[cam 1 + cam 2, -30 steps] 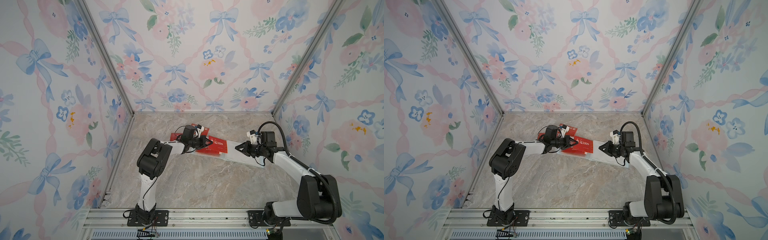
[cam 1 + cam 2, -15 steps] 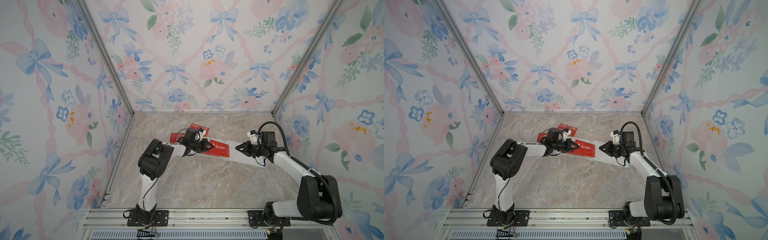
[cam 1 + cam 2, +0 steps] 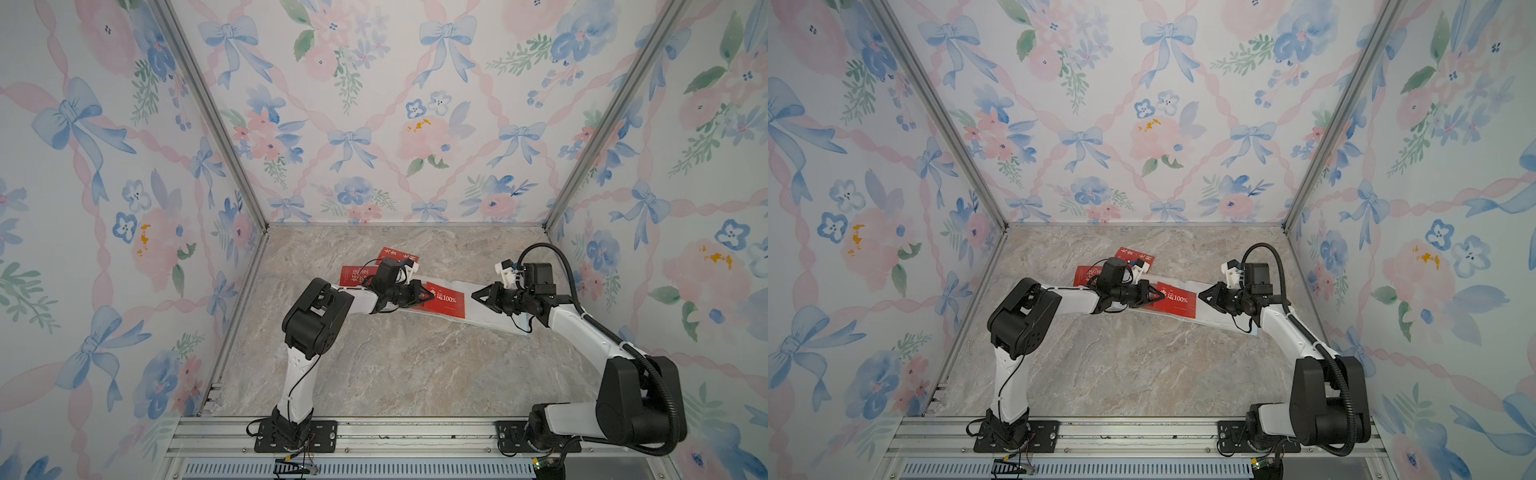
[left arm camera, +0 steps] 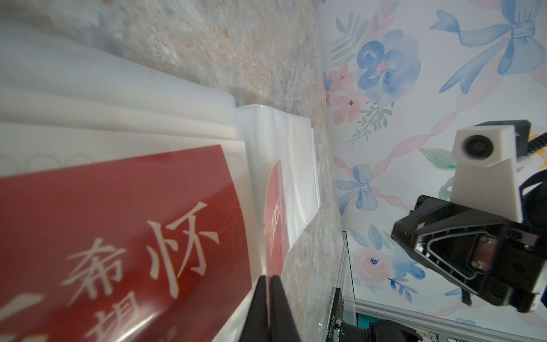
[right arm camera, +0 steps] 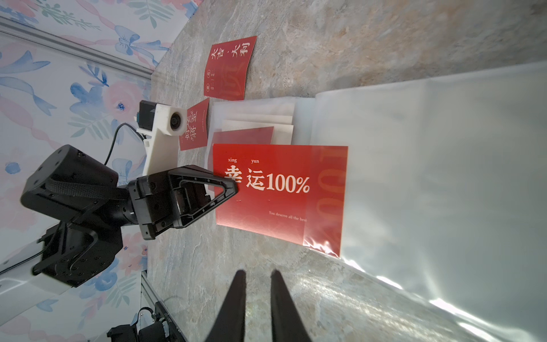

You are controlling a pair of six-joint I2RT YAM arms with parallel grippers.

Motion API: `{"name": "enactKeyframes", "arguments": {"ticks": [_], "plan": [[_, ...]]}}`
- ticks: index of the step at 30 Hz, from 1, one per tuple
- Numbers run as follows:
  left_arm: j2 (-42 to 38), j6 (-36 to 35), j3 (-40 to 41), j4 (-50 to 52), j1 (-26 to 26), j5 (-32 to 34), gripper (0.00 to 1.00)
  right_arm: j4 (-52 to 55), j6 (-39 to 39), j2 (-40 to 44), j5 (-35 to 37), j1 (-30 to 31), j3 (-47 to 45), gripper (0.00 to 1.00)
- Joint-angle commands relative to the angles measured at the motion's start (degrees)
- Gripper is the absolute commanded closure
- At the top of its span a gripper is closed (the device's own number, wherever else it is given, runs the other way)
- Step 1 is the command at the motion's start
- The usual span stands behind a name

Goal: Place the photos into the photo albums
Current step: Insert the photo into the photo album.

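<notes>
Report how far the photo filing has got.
Done: one sleeved red card looks seated in the album. In hand: the left gripper, shut on the 100% card, has only its far end inside a sleeve. The right gripper hovers open nearby. Left: two loose red cards on the table.

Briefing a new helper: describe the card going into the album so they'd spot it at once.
On the marble table, an open album of clear sleeves lies below the left gripper and right gripper. The red card on it has one end tucked under a sleeve, the other pinched by the left gripper. Unlike the other red cards, it reads 100%.
</notes>
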State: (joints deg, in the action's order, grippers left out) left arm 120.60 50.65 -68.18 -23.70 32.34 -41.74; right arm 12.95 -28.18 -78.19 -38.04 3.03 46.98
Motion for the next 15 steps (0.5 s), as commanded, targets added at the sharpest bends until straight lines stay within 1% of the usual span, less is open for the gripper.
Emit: {"name": "enactKeyframes", "arguments": {"ticks": [1, 15], "plan": [[2.3, -0.3, -2.2, 0.4, 1.2, 0.0, 1.0, 2.1, 1.2, 1.7, 0.6, -0.4, -0.8, 0.82], [6.8, 0.9, -7.6, 0.3, 3.0, 1.2, 1.0, 3.6, 2.0, 3.5, 1.1, -0.9, -1.7, 0.82]]}}
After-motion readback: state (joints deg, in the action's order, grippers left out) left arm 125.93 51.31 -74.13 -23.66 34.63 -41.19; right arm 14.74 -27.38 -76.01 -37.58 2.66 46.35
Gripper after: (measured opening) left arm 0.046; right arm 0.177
